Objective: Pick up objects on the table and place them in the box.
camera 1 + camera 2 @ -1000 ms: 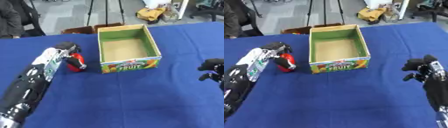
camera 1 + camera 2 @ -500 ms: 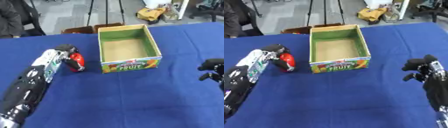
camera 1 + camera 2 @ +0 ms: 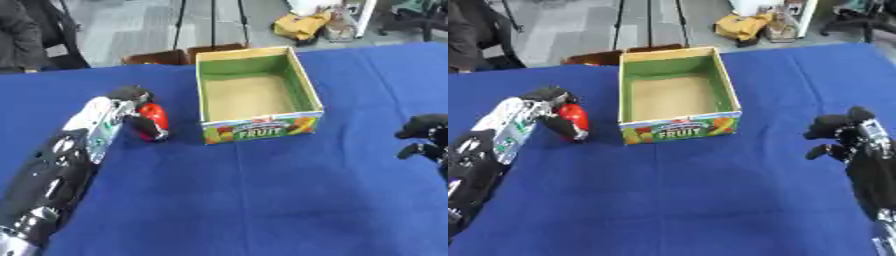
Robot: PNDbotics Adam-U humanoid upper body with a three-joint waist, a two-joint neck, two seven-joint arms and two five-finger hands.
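The task looks barely under way: nothing has reached the box (image 3: 255, 93) yet. The box, an open cardboard carton with green inner walls and a "FRUIT" label on its near side, sits toward the far middle of the blue surface (image 3: 262, 200). Its tan floor is bare, with no object inside.

Just to the left of the box, a red rounded object (image 3: 155, 116) sits low at the surface. The left robot hand (image 3: 136, 107) has its dark fingers curled around it. Whether the object is lifted or resting on the cloth is hard to tell.

Well to the right of the box, nearer the viewer, the right robot hand (image 3: 840, 136) hangs with its fingers curled and nothing in them.

What remains, judging from this, is to carry the red object rightward over the box wall and release it inside.
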